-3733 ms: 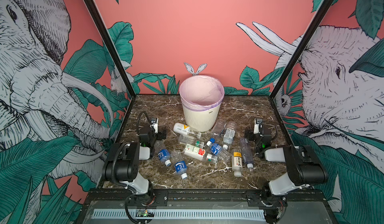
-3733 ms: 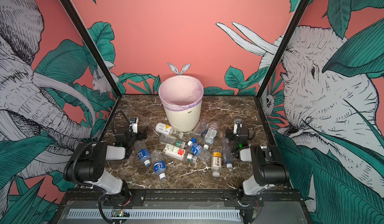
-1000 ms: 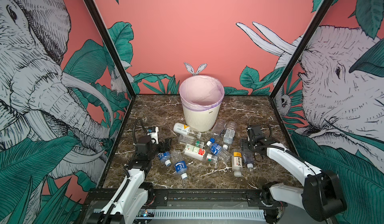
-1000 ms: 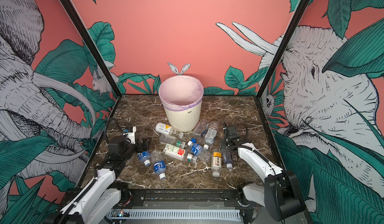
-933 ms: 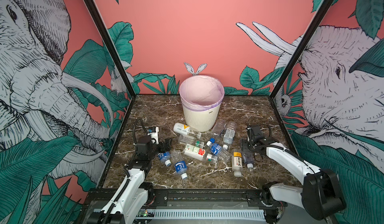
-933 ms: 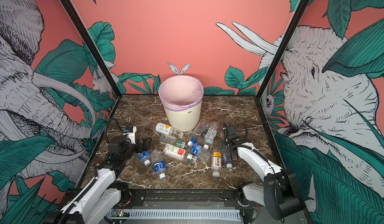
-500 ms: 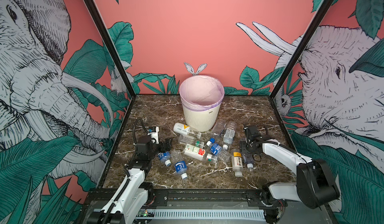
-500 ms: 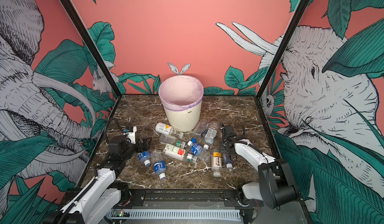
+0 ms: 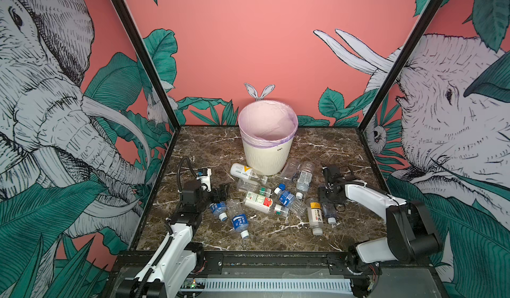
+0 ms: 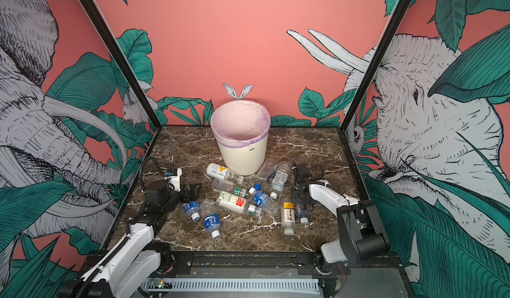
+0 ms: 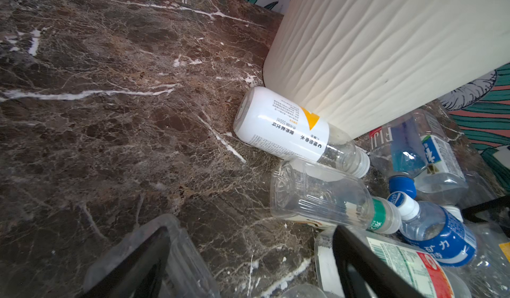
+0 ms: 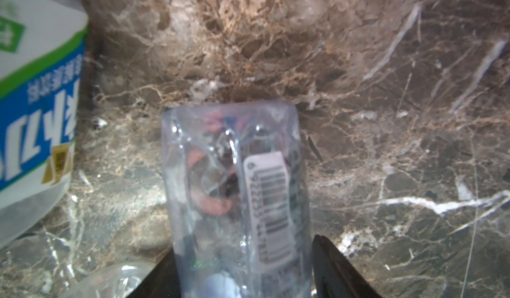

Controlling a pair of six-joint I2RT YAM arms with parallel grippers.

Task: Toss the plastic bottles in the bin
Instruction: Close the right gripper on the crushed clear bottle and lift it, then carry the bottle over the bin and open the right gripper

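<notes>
Right gripper [image 9: 327, 203]: low over the table [image 9: 345, 150], in front of the bin [image 9: 266, 155] and off to its right, jaws drawn in against both sides of a clear bottle [image 12: 234, 172]
Clear bottle: lying flat on the marble, barcode sticker facing up, cap end pointing away from the bin
Yellow-label bottle [image 9: 314, 215]: lying just beside the clear bottle, on the side nearer the middle
Left gripper [image 9: 223, 194]: low in front of the bin and off to its left, jaws spread wide and closed on nothing
Blue-label bottle [image 9: 218, 208]: lying just beside the left gripper's tips
Other bottles [image 9: 259, 200]: scattered on their sides in front of the bin, between the two grippers
White bottle [image 11: 281, 128]: on its side, touching the foot of the bin
Bin: upright, pink liner folded over its rim; every bottle in view lies outside it
</notes>
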